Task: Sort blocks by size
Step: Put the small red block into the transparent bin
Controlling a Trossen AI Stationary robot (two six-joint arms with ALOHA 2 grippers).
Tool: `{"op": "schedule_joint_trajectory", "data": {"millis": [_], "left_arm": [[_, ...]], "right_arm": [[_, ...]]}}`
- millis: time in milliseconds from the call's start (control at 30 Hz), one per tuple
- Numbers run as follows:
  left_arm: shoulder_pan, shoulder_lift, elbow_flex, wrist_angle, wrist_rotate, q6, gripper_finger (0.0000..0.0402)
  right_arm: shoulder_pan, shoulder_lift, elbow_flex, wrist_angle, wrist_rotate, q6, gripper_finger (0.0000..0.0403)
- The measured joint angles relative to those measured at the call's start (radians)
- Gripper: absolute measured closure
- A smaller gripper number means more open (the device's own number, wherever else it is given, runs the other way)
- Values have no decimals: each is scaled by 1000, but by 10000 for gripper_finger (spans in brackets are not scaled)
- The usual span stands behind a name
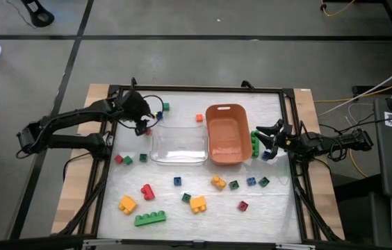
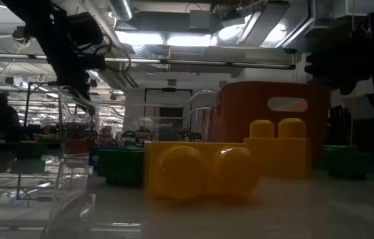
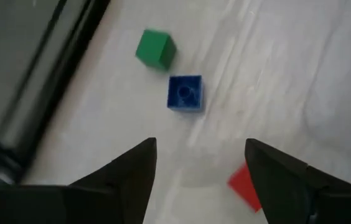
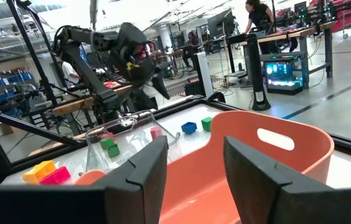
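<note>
My left gripper (image 1: 142,125) (image 3: 200,146) hangs open above the table's far left part, beside the clear tray's (image 1: 178,147) far left corner, with nothing between its fingers. Below it lie a green cube (image 3: 155,49), a blue cube (image 3: 185,93) and a red cube (image 3: 244,185), the red one partly hidden behind one finger. My right gripper (image 1: 265,136) (image 4: 194,149) waits open at the orange bin's (image 1: 227,133) right side, pointing level at it. A green brick (image 1: 254,143) lies beside it. Several more blocks lie on the table's near half.
Near the front lie a long green brick (image 1: 150,218), yellow bricks (image 1: 127,204) (image 1: 198,203), a red brick (image 1: 147,191) and small cubes in a row (image 1: 251,181). An orange cube (image 1: 199,117) sits behind the tray. A black frame (image 1: 112,125) edges the table.
</note>
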Motion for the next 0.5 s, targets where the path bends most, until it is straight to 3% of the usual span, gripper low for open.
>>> {"op": "schedule_joint_trajectory", "data": {"millis": [200, 500], "left_arm": [[0, 1, 23, -97, 4, 254, 175], [0, 42, 15, -190, 53, 284, 176]], "right_arm": [[0, 0, 0, -3, 0, 5, 246], [0, 0, 0, -2, -3, 6, 246]]}}
